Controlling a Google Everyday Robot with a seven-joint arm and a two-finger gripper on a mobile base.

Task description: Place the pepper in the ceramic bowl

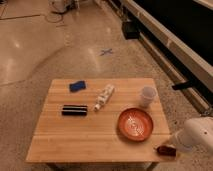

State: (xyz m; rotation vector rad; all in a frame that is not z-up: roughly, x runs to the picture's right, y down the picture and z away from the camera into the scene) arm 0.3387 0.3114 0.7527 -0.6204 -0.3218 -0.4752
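The pepper [165, 149] is a small dark red-brown pod at the front right corner of the wooden table [85, 137]. My gripper [172, 147] is at that corner, at the end of the white arm coming in from the right, right at the pepper. The ceramic bowl [136, 124] is round and orange-red with a pale-speckled inside. It stands on the table just left of and behind the pepper, with nothing in it.
A translucent white cup [147, 95] stands behind the bowl. A white tube-like object [104, 97] lies mid-table, a black rectangular bar [74, 109] to its left, and a blue item [77, 86] at the back left. A dark barrier runs along the right.
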